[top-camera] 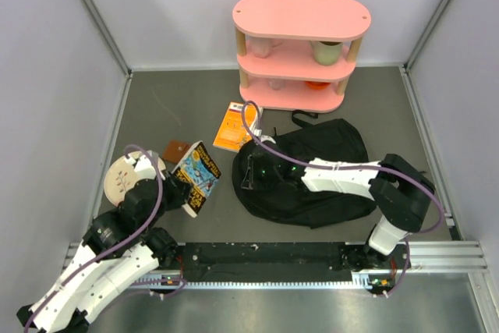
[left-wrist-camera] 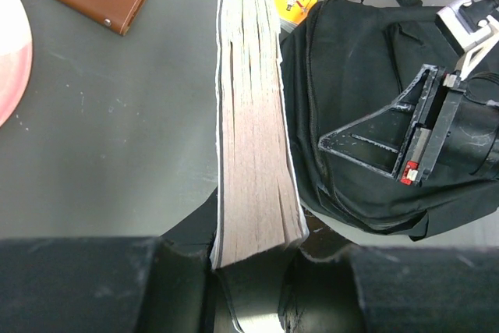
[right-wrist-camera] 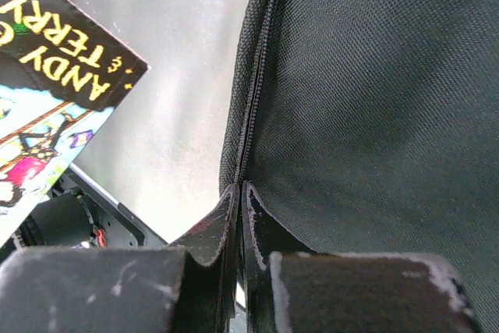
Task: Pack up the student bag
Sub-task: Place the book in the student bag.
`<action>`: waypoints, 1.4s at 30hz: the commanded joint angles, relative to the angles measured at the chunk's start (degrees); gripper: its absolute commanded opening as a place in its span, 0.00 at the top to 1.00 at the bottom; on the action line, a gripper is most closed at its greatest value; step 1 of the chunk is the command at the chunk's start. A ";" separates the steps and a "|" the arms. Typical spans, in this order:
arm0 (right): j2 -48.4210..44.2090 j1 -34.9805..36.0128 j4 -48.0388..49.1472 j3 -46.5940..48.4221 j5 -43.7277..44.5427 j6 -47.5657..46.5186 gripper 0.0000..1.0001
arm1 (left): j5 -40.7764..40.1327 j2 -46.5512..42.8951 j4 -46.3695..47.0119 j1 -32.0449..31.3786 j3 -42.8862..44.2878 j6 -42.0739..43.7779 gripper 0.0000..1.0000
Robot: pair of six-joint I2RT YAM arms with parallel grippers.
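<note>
The student bag (top-camera: 312, 185), a floppy black backpack, lies on the grey table right of centre; it also shows in the left wrist view (left-wrist-camera: 366, 99). My right gripper (top-camera: 251, 171) sits at the bag's left edge. In the right wrist view its jaws (right-wrist-camera: 242, 186) are shut, pinching the bag (right-wrist-camera: 374, 76) at its zipper seam. My left gripper (top-camera: 189, 193) is shut on a thick paperback book (top-camera: 196, 175) with a colourful cover, held on edge left of the bag. The book's page edge (left-wrist-camera: 253, 115) runs up from between my left gripper's (left-wrist-camera: 253, 251) jaws.
A pink three-tier shelf (top-camera: 300, 52) with a cup (top-camera: 327, 52) stands at the back. An orange booklet (top-camera: 232, 126) lies in front of it. A brown wallet (top-camera: 177, 150) and a pale round plate (top-camera: 125, 177) lie at the left, by the left arm.
</note>
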 commanded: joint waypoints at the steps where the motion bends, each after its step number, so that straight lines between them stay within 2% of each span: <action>1: -6.72 0.73 0.31 -0.31 6.11 -1.28 1.00 | 2.09 0.24 8.56 0.08 -0.06 1.54 1.00; 11: -23.77 0.64 -3.83 -9.17 21.15 3.63 1.00 | 14.04 3.93 19.89 0.08 0.20 7.52 1.00; 15: -33.86 0.73 -2.87 -13.22 25.98 4.78 1.00 | 17.64 6.38 23.07 0.08 -0.41 6.56 1.00; 22: -44.60 0.73 -1.55 -16.66 27.84 3.11 1.00 | 21.34 8.94 31.50 0.17 -6.29 2.43 1.00; 27: -46.90 0.73 -0.05 -16.31 25.12 1.27 1.00 | 27.39 12.45 38.52 0.25 -9.73 -1.95 1.00; 35: -48.04 0.82 1.18 -14.11 21.42 -1.28 1.00 | 35.31 19.13 60.21 2.71 -16.23 -6.10 1.00; 38: -48.39 0.82 0.57 -13.41 21.60 -1.55 1.00 | 40.23 22.73 65.15 5.26 -17.99 -9.43 1.00; 39: -48.48 0.73 -0.13 -13.23 21.77 -1.64 1.00 | 41.37 24.05 71.09 6.31 -18.86 -11.70 1.00; 42: -48.83 0.82 -0.40 -13.05 22.21 -1.72 1.00 | 45.15 27.04 79.47 8.16 -21.33 -15.85 1.00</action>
